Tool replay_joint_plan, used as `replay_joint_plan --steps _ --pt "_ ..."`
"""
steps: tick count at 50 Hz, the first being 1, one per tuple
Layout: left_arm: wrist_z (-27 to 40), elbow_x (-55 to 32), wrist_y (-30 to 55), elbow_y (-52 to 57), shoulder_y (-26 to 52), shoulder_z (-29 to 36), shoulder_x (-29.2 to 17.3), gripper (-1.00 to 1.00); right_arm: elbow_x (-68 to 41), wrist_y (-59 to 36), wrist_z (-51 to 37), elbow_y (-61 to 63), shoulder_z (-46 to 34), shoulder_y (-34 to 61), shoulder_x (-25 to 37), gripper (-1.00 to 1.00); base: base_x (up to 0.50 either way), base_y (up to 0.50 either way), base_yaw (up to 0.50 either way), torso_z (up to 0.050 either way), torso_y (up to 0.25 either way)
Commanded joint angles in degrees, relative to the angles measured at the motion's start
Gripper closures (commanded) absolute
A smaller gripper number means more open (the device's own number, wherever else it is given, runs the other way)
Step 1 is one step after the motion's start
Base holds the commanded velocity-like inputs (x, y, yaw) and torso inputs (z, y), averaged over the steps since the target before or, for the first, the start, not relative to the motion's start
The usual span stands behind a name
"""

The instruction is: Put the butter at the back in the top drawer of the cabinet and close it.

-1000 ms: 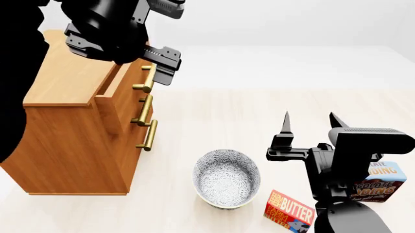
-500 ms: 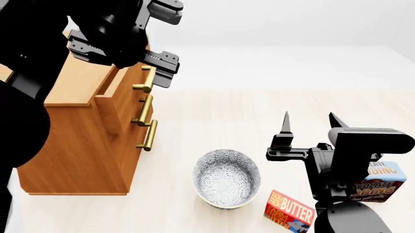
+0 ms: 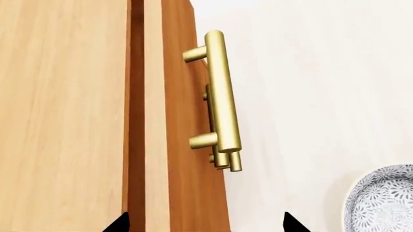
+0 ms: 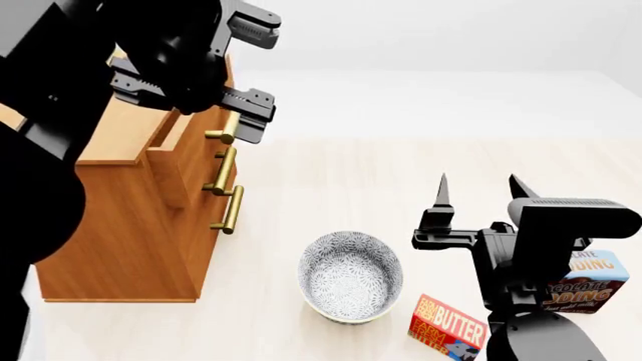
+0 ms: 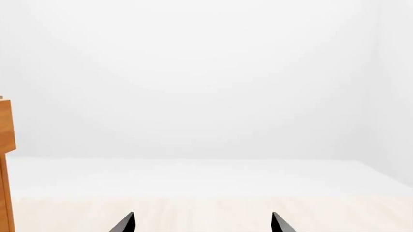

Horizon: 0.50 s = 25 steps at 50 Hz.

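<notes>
The butter (image 4: pixel 449 329), an orange-red box with white lettering, lies on the floor at the front right, below my right gripper. The wooden cabinet (image 4: pixel 110 218) stands at the left. Its top drawer (image 4: pixel 195 129) is pulled out a little, and a dark gap shows behind the drawer front (image 3: pixel 187 145) in the left wrist view. My left gripper (image 4: pixel 240 113) is open, just above the drawer's brass handle (image 3: pixel 223 92), with its fingertips either side of the drawer front (image 3: pixel 205 224). My right gripper (image 4: pixel 482 186) is open and empty, pointing up, and its wrist view (image 5: pixel 203 224) shows floor, wall and the cabinet's edge.
A patterned bowl (image 4: pixel 351 276) sits on the floor between the cabinet and the butter; it also shows in the left wrist view (image 3: pixel 387 203). A brown-and-blue chocolate pudding box (image 4: pixel 592 282) stands at the right behind my right arm. The cabinet's edge (image 5: pixel 5 164) shows in the right wrist view.
My left arm has swung in and its gripper has dropped slightly toward the top drawer's handle. The right arm, butter and drawer have not moved.
</notes>
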<state>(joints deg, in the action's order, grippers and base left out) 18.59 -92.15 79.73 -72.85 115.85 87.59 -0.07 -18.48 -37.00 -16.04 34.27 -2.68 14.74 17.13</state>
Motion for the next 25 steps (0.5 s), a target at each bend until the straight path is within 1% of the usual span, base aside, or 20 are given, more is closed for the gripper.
replay_joint_plan --steps 1,25 --pt "0.2 -1.2 -0.6 -0.6 -0.7 1.8 0.1 -1.0 -0.2 0.2 -0.2 -0.2 -0.1 -0.1 0.2 -1.0 0.0 0.0 0.0 0.0 0.0" --pt "1.6 -4.3 -1.6 -0.6 -2.6 4.8 0.1 -1.0 -0.8 0.9 -0.4 -0.6 -0.1 -0.2 0.7 -1.0 0.0 0.0 0.0 0.0 0.0"
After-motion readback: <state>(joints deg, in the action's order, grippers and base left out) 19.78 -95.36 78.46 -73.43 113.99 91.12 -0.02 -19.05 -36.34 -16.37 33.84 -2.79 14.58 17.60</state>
